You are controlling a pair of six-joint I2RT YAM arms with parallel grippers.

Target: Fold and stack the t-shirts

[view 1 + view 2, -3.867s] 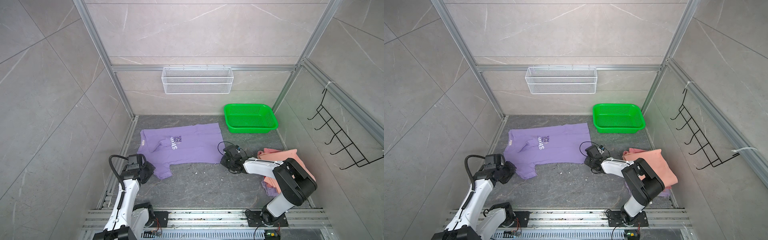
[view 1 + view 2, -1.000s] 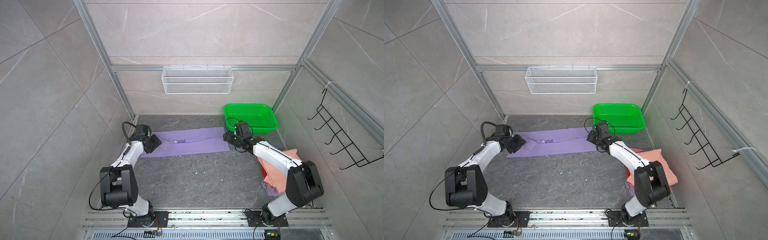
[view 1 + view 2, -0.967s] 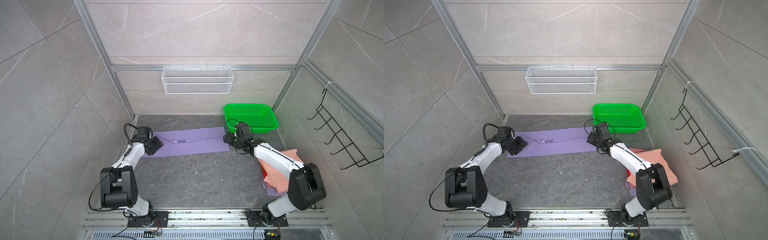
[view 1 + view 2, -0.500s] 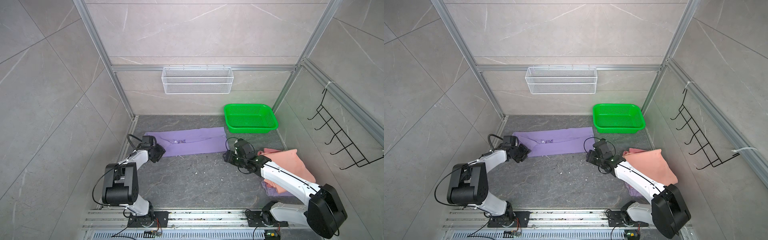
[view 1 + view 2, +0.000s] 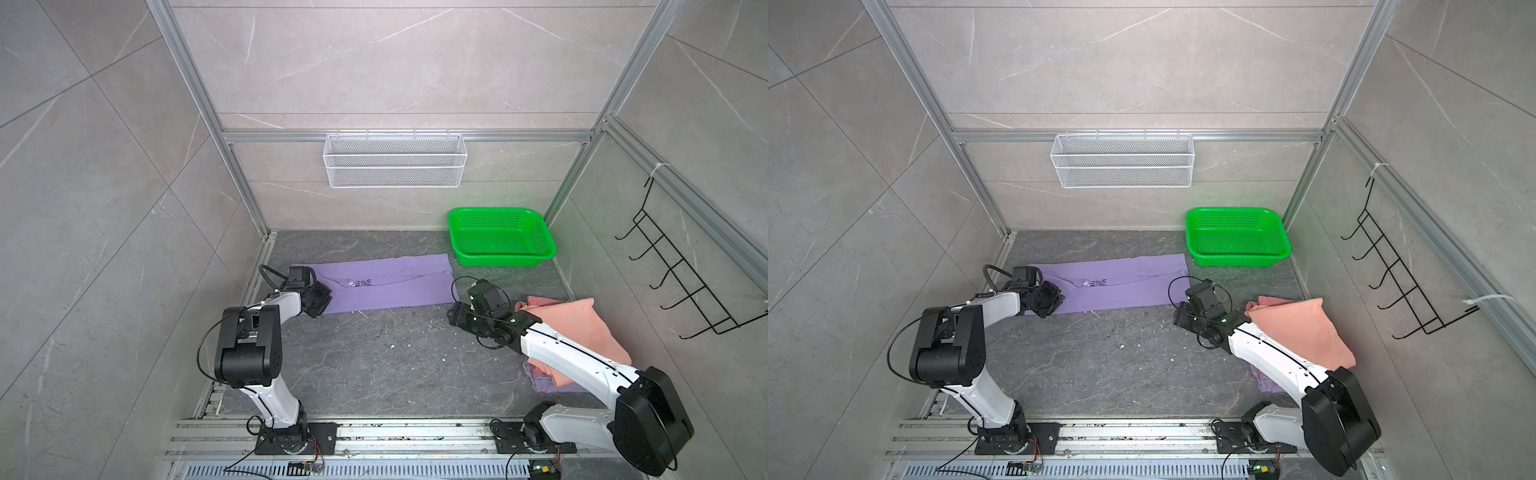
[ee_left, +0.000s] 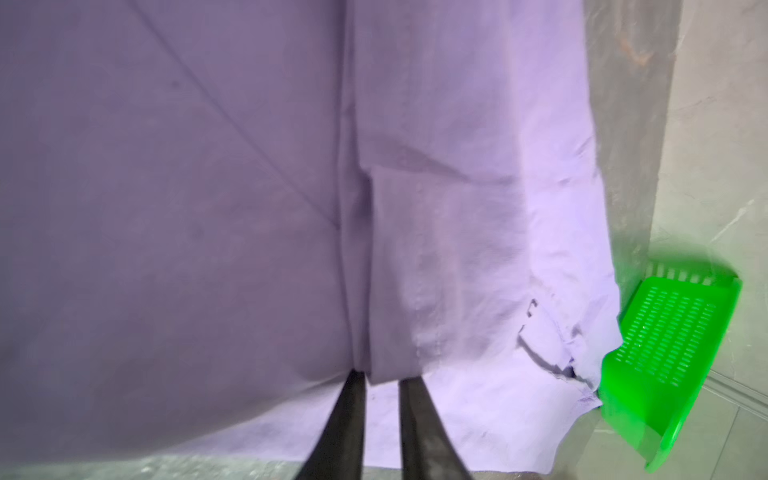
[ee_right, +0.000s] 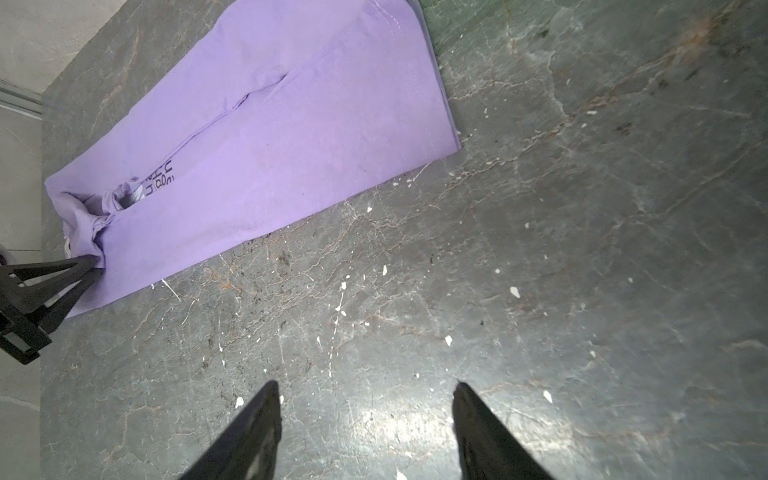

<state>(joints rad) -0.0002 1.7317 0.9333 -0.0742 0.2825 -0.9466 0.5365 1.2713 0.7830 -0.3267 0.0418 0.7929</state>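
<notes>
Two arms reach low over the dark stone floor (image 5: pixel 374 365). At far left, the left gripper (image 5: pixel 321 300) sits on the left end of the lavender t-shirt (image 5: pixel 386 286). In the left wrist view its fingers (image 6: pixel 349 415) stand nearly together with a raised ridge of purple cloth nipped between them. The right wrist view shows that end of the cloth bunched at the tips.

The shirt lies as a long, narrow folded band across the back-centre of the floor, flat apart from the pinched end. Dark lettering shows partly beside the fold line.

The right gripper (image 7: pixel 365 388) hovers over bare floor near the band's front right corner, fingers partly open, empty and clear of the cloth.

The band's right end lies just beside the green basket (image 5: pixel 498 259); contact cannot be told.

The salmon t-shirt (image 5: pixel 577 328) lies folded at the right edge of the floor, partly behind the right arm. It rests on a second lavender garment (image 5: pixel 548 384), of which only a corner shows.
</notes>
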